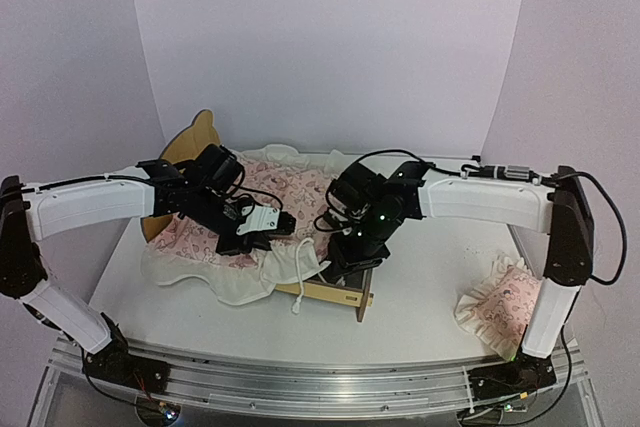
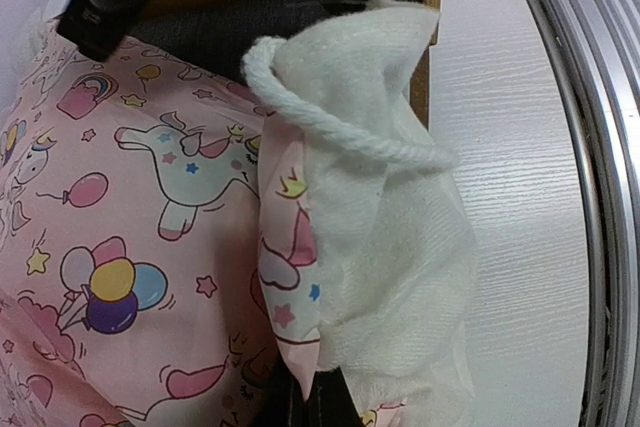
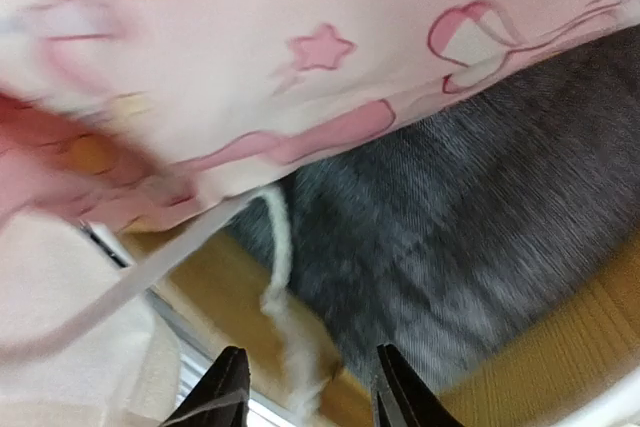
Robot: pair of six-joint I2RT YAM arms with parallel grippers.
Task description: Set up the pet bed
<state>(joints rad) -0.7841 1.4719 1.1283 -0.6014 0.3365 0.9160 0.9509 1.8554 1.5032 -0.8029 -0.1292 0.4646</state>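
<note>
The pet bed (image 1: 340, 292) is a light plywood frame in the middle of the table, its bear-ear headboard (image 1: 195, 142) at the back left. The pink printed cover (image 1: 200, 232) with a cream ruffle lies over most of it. My left gripper (image 1: 268, 227) is shut on a fold of the cover (image 2: 290, 327), whose white cord (image 2: 330, 127) loops above. My right gripper (image 1: 350, 257) is open over the bed's near corner; its fingertips (image 3: 232, 382) straddle a white cord (image 3: 285, 327) lying on the wood rail and grey fabric base (image 3: 470, 227).
A small pink ruffled pillow (image 1: 500, 307) lies at the front right of the table. White walls stand behind and at both sides. A metal rail (image 1: 300, 377) runs along the near edge.
</note>
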